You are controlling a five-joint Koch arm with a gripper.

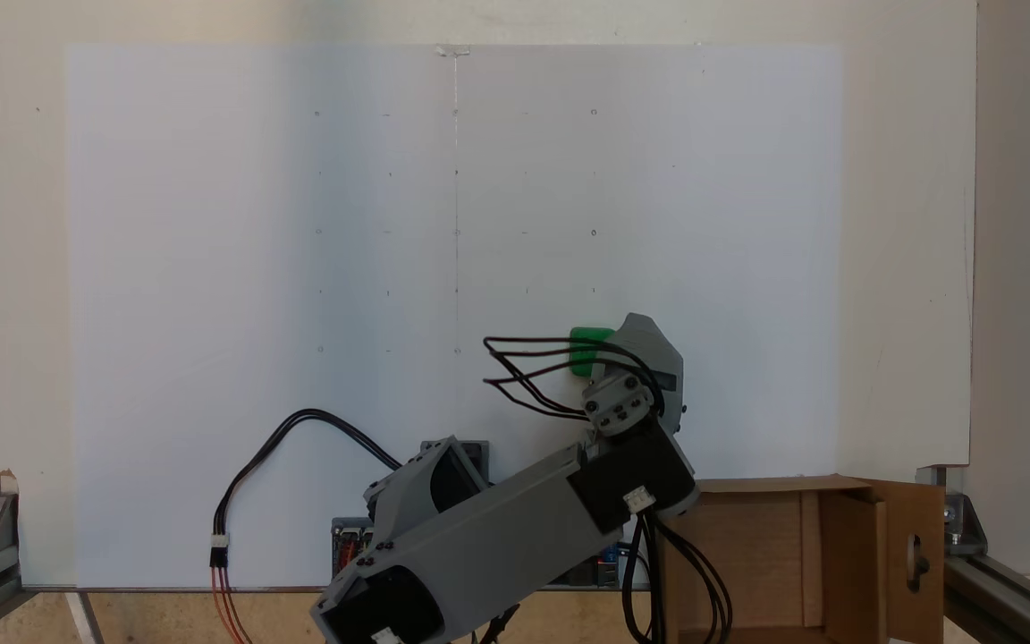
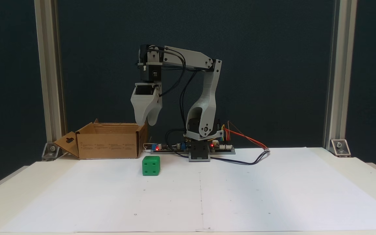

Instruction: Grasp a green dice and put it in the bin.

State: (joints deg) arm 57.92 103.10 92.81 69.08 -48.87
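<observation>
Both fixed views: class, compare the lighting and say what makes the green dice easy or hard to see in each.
From above, the white sheet is bright and washed out, and cables and the gripper partly cover the green dice. From the front, a dark backdrop and even light leave the green dice sharp, pips visible, beside the bin.

From above, the arm's wrist and black cables cover the right part of the green dice (image 1: 585, 349) — only its left side shows. The bin (image 1: 837, 510) runs off the bottom edge there. The gripper (image 2: 146, 121) hangs with its jaws overlapping — whether they are parted is unclear in both fixed views.
</observation>
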